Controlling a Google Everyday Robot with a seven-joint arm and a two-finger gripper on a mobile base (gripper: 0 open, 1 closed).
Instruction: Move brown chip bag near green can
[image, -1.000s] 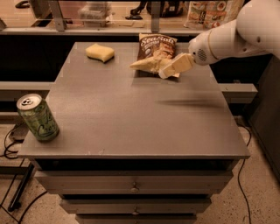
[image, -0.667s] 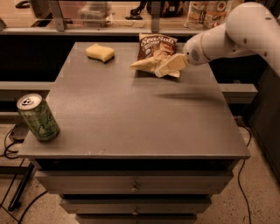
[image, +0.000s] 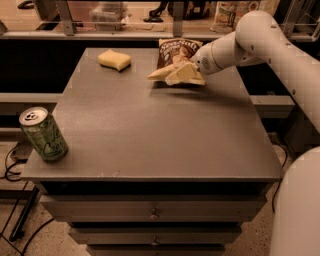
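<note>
brown chip bag (image: 176, 50) upright at top middle, gripper (image: 165, 77) just in front of its bottom, fingers spread, holding nothing, green can (image: 43, 134) far left

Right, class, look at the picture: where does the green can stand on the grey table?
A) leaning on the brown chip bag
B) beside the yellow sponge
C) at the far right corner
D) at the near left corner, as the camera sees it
D: the green can stands upright at the near left corner of the table, far from the brown chip bag at the back, where the gripper is.
</note>
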